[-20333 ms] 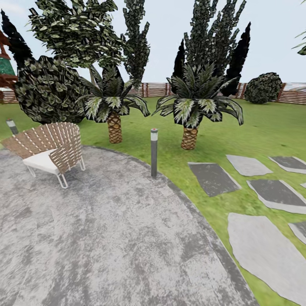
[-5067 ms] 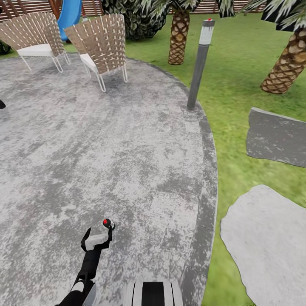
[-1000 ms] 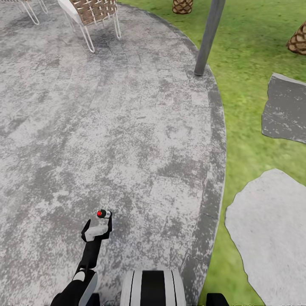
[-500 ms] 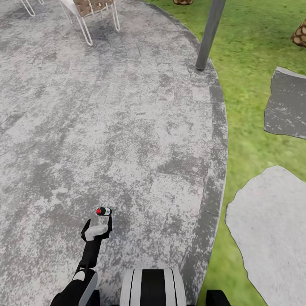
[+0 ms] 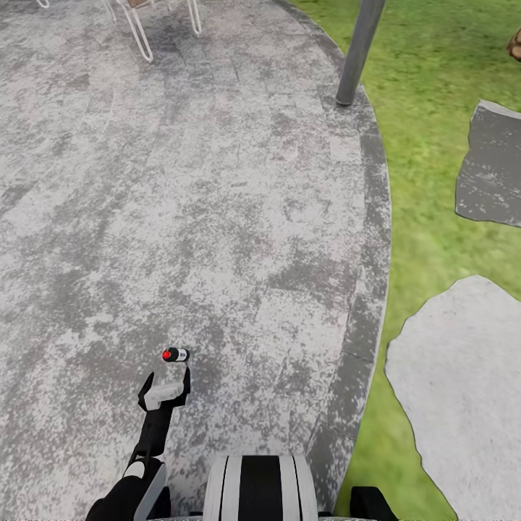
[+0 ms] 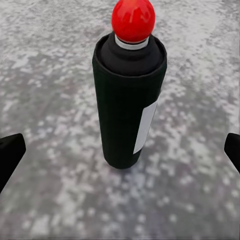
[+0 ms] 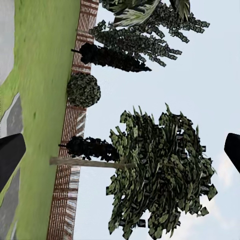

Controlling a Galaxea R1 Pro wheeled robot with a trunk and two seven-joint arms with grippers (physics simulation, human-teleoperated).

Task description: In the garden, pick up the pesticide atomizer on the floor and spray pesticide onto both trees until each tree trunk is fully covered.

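Head view, from largest down: a round grey mottled stone patio (image 5: 181, 217) fills the left and centre of the frame, with green lawn (image 5: 427, 108) along the right. Two paving slabs sit in the grass, a pale one (image 5: 463, 376) at lower right and a darker one (image 5: 496, 170) at the right edge. A grey bollard lamp post (image 5: 359, 51) stands at the patio's rim, top centre-right, and white chair legs (image 5: 141, 29) show at the top left. The left arm (image 5: 148, 449) reaches up from the bottom edge, its jaws (image 5: 166, 383) apart just below the pesticide atomizer (image 5: 175, 354), which stands on the patio at lower left, untouched.

Left wrist view shows the black bottle (image 6: 129, 105) upright between the spread fingertips (image 6: 10, 152), red cap on top, white label on its side.

Right wrist view shows a tree (image 7: 160, 175) with a thin bare trunk, fence (image 7: 67, 180) and sky between spread fingertips (image 7: 232, 147).
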